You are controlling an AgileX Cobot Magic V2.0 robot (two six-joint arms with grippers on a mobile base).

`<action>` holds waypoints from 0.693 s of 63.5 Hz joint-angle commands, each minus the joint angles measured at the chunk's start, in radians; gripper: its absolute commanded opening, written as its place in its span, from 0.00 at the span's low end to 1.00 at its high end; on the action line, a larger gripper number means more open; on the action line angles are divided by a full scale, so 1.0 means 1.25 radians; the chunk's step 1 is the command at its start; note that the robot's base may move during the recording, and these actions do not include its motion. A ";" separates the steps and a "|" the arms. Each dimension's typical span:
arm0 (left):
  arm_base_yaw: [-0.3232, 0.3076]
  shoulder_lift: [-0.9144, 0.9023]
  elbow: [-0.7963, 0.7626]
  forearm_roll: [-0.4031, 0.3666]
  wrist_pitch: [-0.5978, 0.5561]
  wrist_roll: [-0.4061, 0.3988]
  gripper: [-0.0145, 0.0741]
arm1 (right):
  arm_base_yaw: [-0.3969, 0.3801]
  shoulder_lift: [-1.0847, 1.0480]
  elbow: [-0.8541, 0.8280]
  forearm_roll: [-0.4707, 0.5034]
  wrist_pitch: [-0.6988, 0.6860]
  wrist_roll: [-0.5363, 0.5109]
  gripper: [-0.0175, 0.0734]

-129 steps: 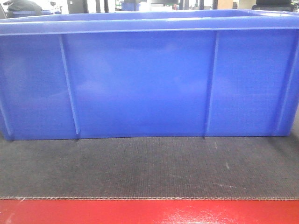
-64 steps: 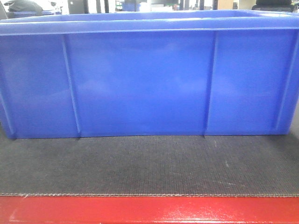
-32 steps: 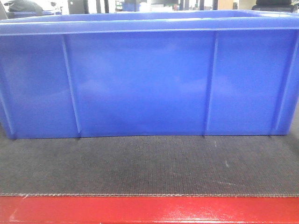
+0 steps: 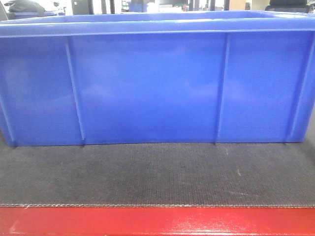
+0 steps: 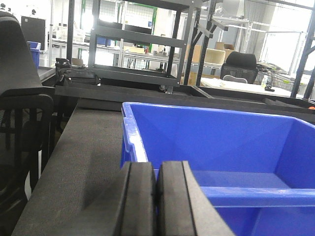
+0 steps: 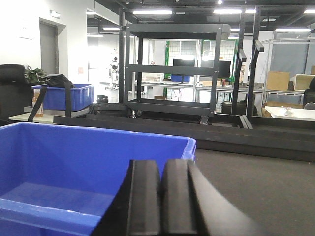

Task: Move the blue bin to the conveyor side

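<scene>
Blue bin (image 4: 147, 83) sits lengthwise on conveyor (image 4: 157, 172). Left gripper (image 5: 156, 196) and right gripper (image 6: 160, 196), jaws pressed together, probably touch its near rim.

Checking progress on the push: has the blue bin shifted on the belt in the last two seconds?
No: the blue bin has not visibly moved, its base line sitting about as far from the belt's red strip as before.

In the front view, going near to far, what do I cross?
Red strip → conveyor → blue bin → blurred workshop background beyond its rim.
</scene>
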State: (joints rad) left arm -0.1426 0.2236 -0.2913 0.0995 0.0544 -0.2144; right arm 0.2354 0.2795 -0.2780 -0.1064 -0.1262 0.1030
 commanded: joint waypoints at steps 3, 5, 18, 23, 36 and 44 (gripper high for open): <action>-0.003 -0.005 0.000 0.003 -0.016 0.000 0.14 | -0.001 -0.004 0.005 0.031 -0.010 -0.006 0.11; -0.003 -0.005 0.000 0.003 -0.016 0.000 0.14 | -0.005 -0.009 0.012 0.047 -0.002 -0.008 0.11; -0.003 -0.005 0.000 0.003 -0.016 0.000 0.14 | -0.089 -0.120 0.120 0.131 0.042 -0.072 0.11; -0.003 -0.005 0.000 0.003 -0.016 0.000 0.14 | -0.111 -0.179 0.168 0.133 0.060 -0.073 0.11; -0.003 -0.006 0.000 0.003 -0.016 0.000 0.14 | -0.118 -0.224 0.222 0.133 0.124 -0.073 0.11; -0.003 -0.006 0.000 0.003 -0.016 0.000 0.14 | -0.118 -0.224 0.222 0.133 0.095 -0.075 0.11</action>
State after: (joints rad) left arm -0.1426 0.2220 -0.2913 0.0995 0.0534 -0.2144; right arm 0.0944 0.0078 0.0011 0.0559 0.0329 0.0195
